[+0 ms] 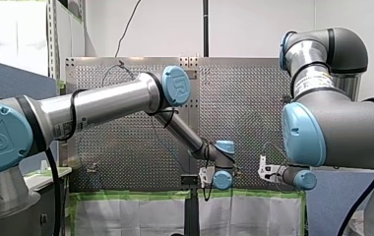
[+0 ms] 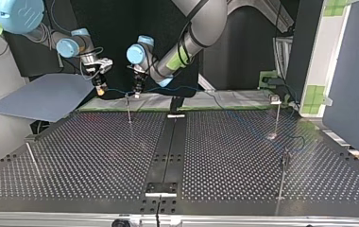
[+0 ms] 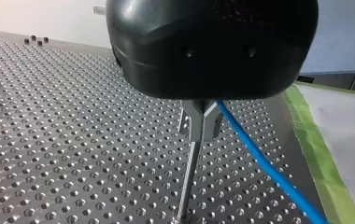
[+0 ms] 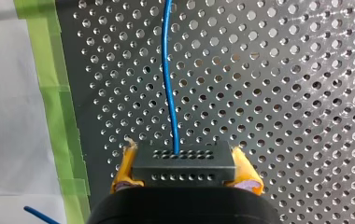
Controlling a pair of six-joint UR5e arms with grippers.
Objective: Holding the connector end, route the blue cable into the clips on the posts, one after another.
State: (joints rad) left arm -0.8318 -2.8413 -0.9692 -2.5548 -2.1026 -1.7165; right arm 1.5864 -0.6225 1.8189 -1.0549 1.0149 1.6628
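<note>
My right gripper (image 4: 185,164) is clenched on the blue cable near its end, with yellow pads (image 4: 125,170) on either side. The blue cable (image 4: 168,84) runs out of the gripper toward the first post (image 3: 188,182). At that post's clip (image 3: 200,122) the cable passes just beside the notch — not visibly seated in it. My left gripper (image 2: 137,89) hangs right above that post; whether it is clenched or released I cannot tell.

The risk, as I judge it: a pull with the cable lying off to the side would slide it past the clip. Too much tension could bend the thin post or drag the cable out of the pads.

Counted: four posts on the table (image 2: 97,156) — three of them well apart from the first post — one cable and two grippers.
</note>
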